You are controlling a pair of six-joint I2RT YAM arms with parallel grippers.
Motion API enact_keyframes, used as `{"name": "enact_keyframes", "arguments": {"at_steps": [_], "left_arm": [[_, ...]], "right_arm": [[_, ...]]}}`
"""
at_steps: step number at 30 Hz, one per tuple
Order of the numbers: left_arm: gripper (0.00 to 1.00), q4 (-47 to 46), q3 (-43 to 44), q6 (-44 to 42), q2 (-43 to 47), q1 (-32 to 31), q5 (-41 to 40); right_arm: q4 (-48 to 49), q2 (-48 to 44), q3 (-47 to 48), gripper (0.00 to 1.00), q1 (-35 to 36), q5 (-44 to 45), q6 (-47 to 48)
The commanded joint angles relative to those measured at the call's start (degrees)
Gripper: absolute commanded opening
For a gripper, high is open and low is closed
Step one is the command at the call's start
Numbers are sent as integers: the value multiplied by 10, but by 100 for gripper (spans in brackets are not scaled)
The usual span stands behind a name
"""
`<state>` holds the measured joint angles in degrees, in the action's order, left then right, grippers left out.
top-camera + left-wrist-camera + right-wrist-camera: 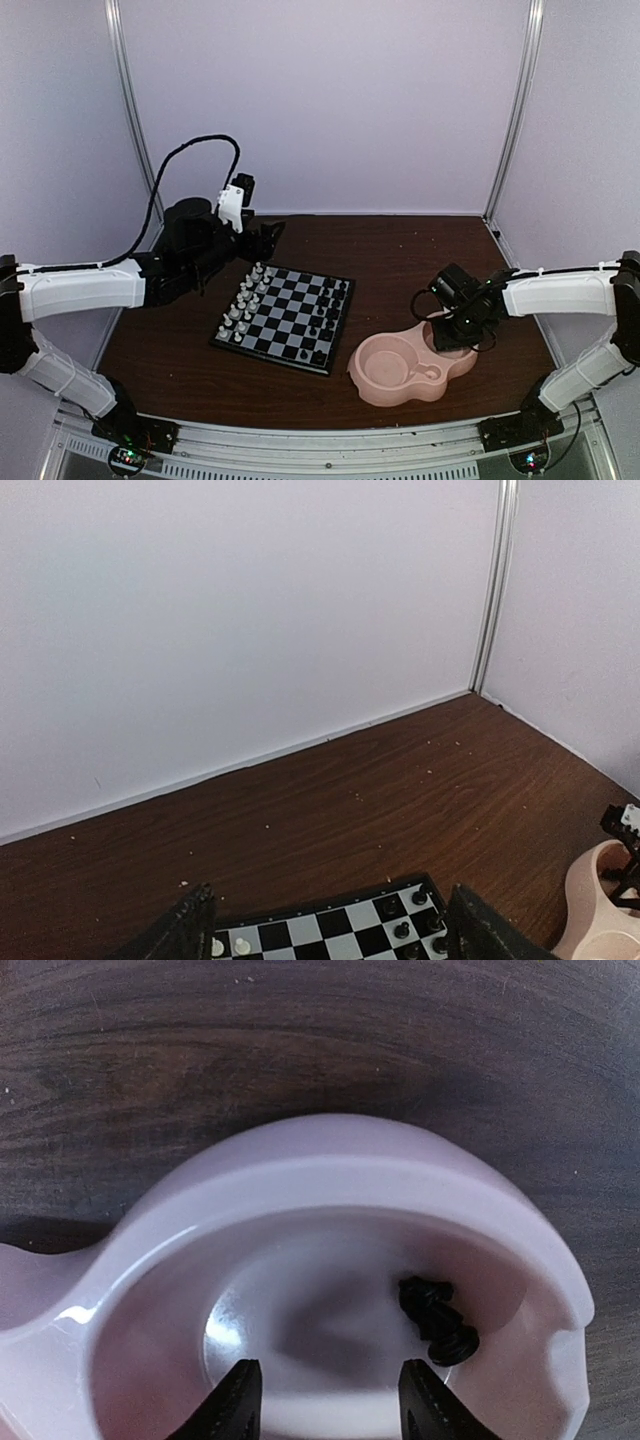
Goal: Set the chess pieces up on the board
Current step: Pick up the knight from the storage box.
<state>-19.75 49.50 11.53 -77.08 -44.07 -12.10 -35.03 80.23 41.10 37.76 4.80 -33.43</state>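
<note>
The chessboard (283, 317) lies mid-table with white pieces (245, 295) along its left side and black pieces (331, 312) along its right. My left gripper (262, 241) hovers open and empty just beyond the board's far left corner; its view shows the board's far edge (330, 932) between its fingertips. My right gripper (328, 1400) is open over the small bowl of the pink dish (330, 1175), where one black piece (438, 1320) lies on its side to the right of the jaws. In the top view the right gripper (455, 330) is above the dish (385, 380).
The pink double-bowl dish sits right of the board near the front. White walls and metal posts (510, 110) enclose the brown table (400, 250). The dish's rim also shows at the left wrist view's right edge (600, 900).
</note>
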Motion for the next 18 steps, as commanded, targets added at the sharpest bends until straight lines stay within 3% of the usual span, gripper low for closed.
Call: {"name": "enact_keyframes", "arguments": {"at_steps": [1, 12, 18], "left_arm": [[80, -86, 57, -43, -39, 5, -21], [83, -142, 139, -75, -131, 10, -15], [83, -158, 139, -72, -147, 13, -5]], "right_arm": [[34, -6, -4, 50, -4, 40, -20], [-33, 52, 53, 57, -28, 82, -37], [-21, 24, 36, 51, -28, 68, -45]]}}
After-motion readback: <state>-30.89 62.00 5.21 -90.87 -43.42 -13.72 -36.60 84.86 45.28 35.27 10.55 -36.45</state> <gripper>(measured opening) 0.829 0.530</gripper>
